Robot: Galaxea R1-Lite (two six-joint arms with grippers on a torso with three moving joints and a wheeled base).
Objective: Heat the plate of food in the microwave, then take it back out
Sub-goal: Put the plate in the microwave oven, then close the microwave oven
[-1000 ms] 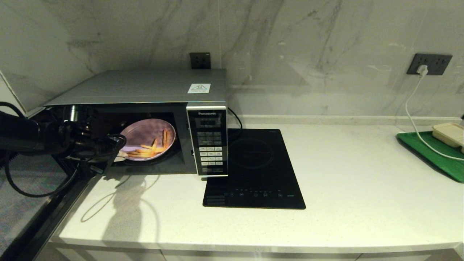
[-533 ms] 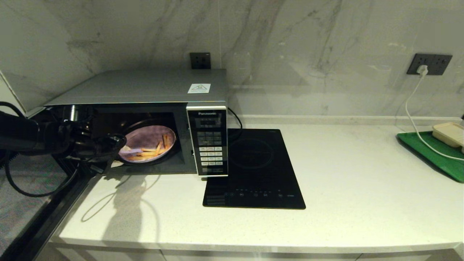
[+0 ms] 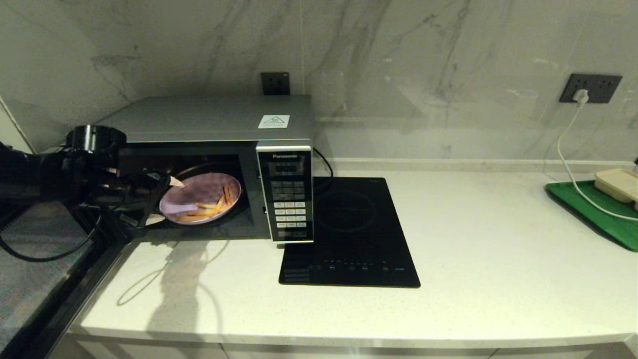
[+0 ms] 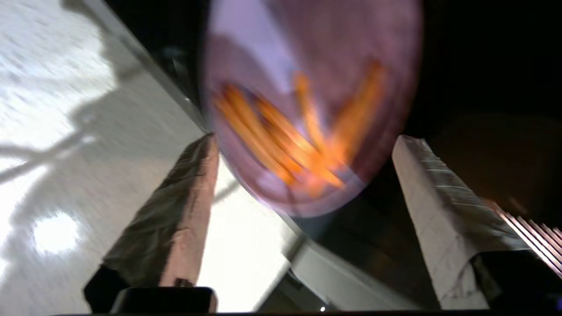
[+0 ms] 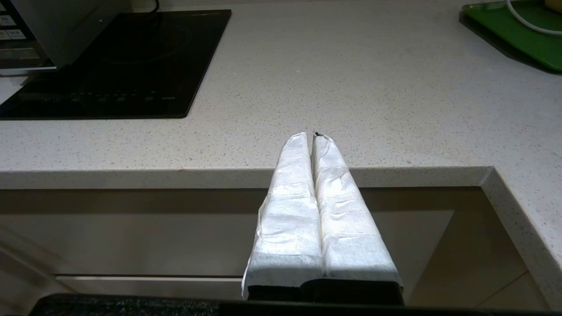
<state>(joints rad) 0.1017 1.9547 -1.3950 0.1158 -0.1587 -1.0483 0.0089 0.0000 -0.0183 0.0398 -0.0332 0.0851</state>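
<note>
The silver-grey microwave (image 3: 209,119) stands at the counter's left with its door swung open. Inside it lies the lilac plate (image 3: 199,195) with a few orange fries (image 3: 215,205) on it. My left gripper (image 3: 163,201) is at the mouth of the cavity, open, its wrapped fingers spread either side of the plate's near-left rim and not closed on it. In the left wrist view the plate (image 4: 307,87) shows just beyond the fingertips of this gripper (image 4: 306,139). My right gripper (image 5: 312,137) is shut and empty, parked below the counter's front edge and out of the head view.
A black induction hob (image 3: 349,234) lies right of the microwave. The open dark door (image 3: 55,294) juts out at the lower left. At the far right a green tray (image 3: 593,212) holds a beige box (image 3: 618,183), and a white cable (image 3: 568,149) crosses the tray.
The plate went from tilted up to lying flatter in the cavity. My left arm rose and turned, and its fingers now stand spread by the plate's rim.
</note>
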